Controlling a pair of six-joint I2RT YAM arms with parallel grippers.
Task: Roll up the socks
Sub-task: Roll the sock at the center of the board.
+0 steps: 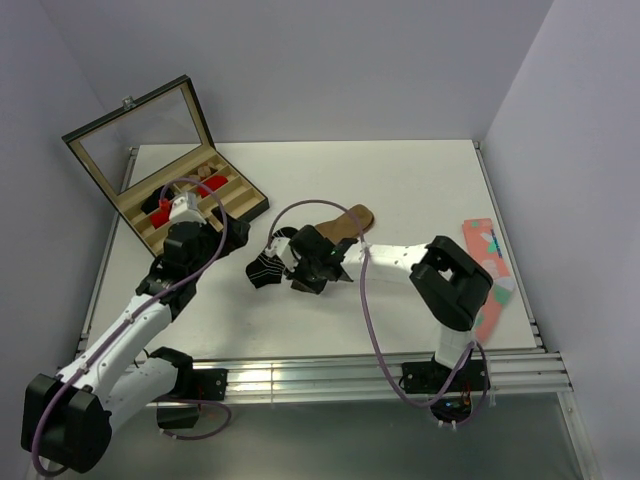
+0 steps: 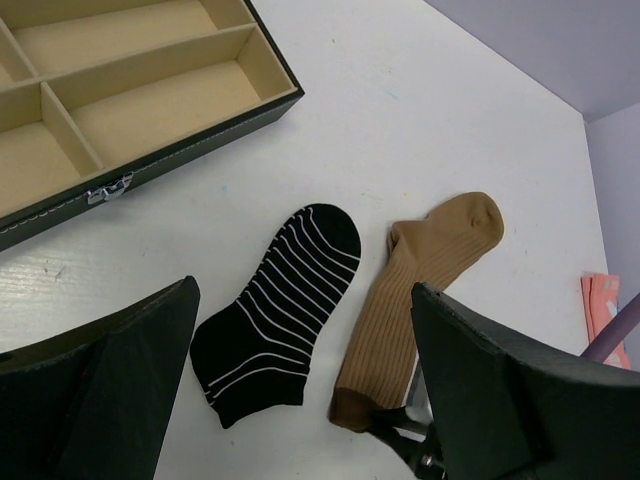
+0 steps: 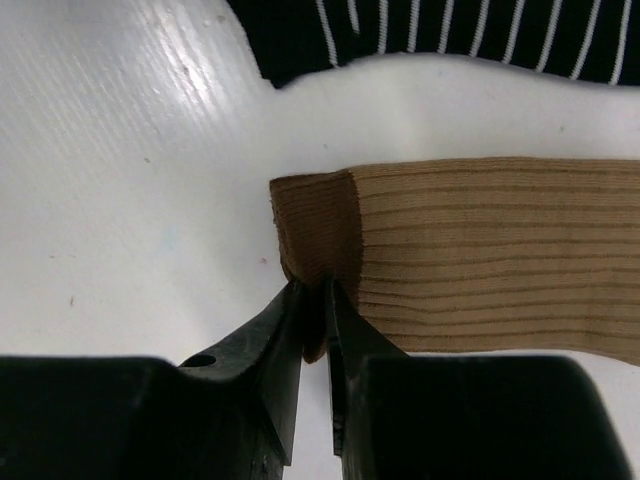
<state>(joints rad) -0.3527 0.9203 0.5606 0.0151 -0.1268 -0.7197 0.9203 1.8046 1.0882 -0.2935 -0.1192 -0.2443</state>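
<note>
The tan-brown sock (image 3: 480,260) lies flat on the white table, its darker cuff end toward my right gripper (image 3: 313,300). That gripper is shut on the cuff's corner, with fabric pinched between the fingertips. In the top view the right gripper (image 1: 300,268) covers the cuff, and the tan sock (image 1: 347,220) runs up and to the right from it. The short black sock with white stripes (image 2: 285,310) lies flat beside the tan sock (image 2: 420,290), apart from it. My left gripper (image 2: 302,285) hangs open above them, holding nothing; in the top view the left gripper (image 1: 185,212) sits near the box.
An open wooden box (image 1: 190,195) with dividers and a glass lid stands at the back left, with red bundles inside. A coral-pink patterned cloth (image 1: 490,270) lies near the table's right edge. Purple cables loop over both arms.
</note>
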